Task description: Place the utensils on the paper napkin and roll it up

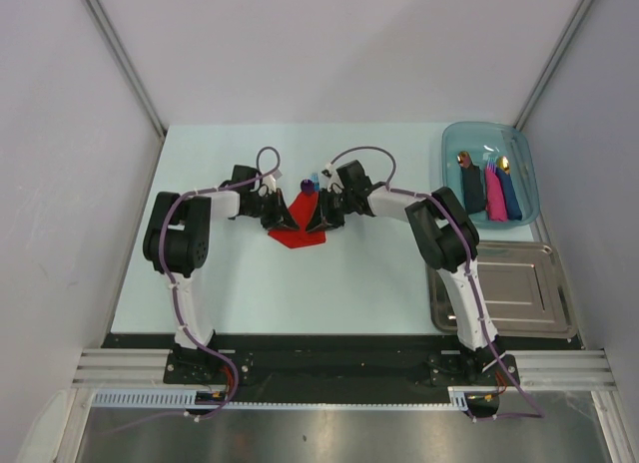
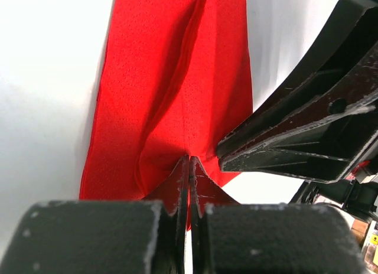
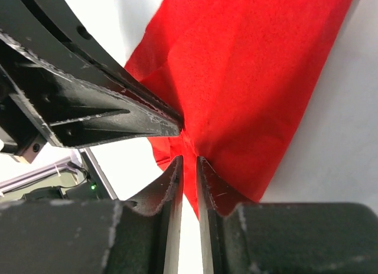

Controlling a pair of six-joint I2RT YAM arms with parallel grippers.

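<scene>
left pincer (image 2: 189, 162): fingers pressed together with only a hairline slit between them, nipping the edge of the paper napkin at their tips.
right pincer (image 3: 189, 163): fingers a narrow slot apart, red paper filling the top of that slot, so it grips the same napkin by its edge.
pincer to pincer: tips almost touching, each one's black fingers crossing the other's wrist view at a slant.
paper napkin (image 2: 171, 79): bright red, matte and finely dimpled. long soft creases run along it and gather into a pucker right at the two sets of tips. beyond the tips it spreads flat with straight edges.
napkin from above: a red wedge pokes out on the near side of the pincers, and a red sliver shows between them.
blue utensil (image 1: 316, 175): just beyond the pincers, between the two wrists. too small to make out its shape.
purple spoon (image 1: 306, 186): right beside the blue one. i cannot tell whether either touches the napkin.
bench (image 1: 240, 283): pale surface under the napkin and both arms.
tub (image 1: 449, 174): clear teal, well off to the right of the right pincer, holding dark, pink and blue napkin rolls (image 1: 493, 194).
tray (image 1: 499, 283): bare metal, on the near side of the tub.
</scene>
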